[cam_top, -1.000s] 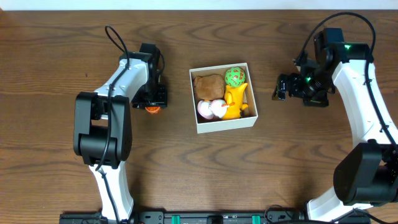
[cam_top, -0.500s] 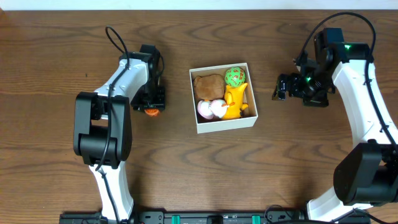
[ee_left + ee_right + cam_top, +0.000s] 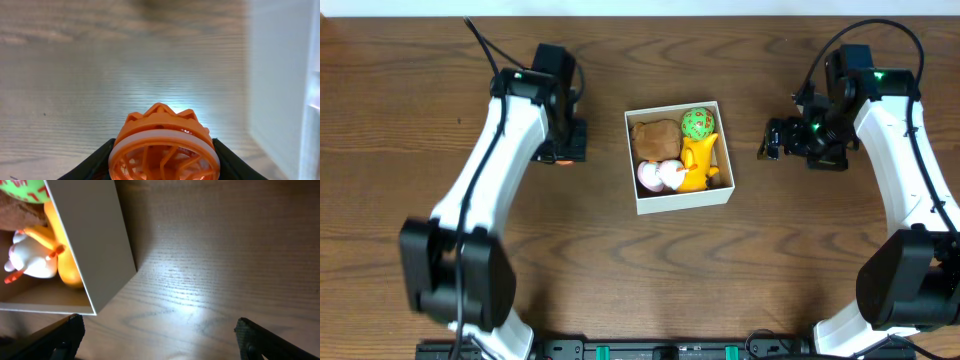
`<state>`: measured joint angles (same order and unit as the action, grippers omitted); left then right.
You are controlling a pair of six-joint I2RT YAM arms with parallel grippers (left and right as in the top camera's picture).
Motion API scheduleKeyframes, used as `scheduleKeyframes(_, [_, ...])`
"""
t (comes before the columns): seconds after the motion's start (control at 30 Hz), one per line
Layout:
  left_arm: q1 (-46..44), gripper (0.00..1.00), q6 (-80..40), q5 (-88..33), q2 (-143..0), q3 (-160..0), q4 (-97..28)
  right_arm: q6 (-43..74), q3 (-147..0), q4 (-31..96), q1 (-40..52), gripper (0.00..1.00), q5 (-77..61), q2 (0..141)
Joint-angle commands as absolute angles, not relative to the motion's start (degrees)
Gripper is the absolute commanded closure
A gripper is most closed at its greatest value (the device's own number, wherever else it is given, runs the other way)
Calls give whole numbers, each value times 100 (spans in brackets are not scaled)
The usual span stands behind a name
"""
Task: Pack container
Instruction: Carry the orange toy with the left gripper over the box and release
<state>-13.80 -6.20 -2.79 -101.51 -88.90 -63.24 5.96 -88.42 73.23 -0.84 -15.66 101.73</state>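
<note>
Left of the table's (image 3: 620, 290) middle, my left gripper (image 3: 564, 152) clamps an orange lattice toy (image 3: 164, 145) bound for the container (image 3: 685, 199); my right gripper (image 3: 772, 139) gapes empty.

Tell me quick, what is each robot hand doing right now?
Left hand: closed on an orange lattice plastic ball.
Right hand: open, holding nothing.

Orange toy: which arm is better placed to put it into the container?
Left. The left jaws grip the orange toy beside the container; the right jaws are open, empty, on the other side.
</note>
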Motion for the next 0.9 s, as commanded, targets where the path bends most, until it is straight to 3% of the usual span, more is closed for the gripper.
scheduleKeyframes(0.0, [-1852,55,-709,-261,-9664,-9004,-6344,856,-8836,7214,-113,1,-1568,10103])
scheduleKeyframes(0.37, [-3612,55,-849,-451,-9601,-8976,-4945,1295,-8836,6705,-333,1,-1566,10103])
scheduleKeyframes(0.87, [-4274,55,-847,-458,-11111,-8976,-3553,1433,-8836,6831,-827,1,-1568,10103])
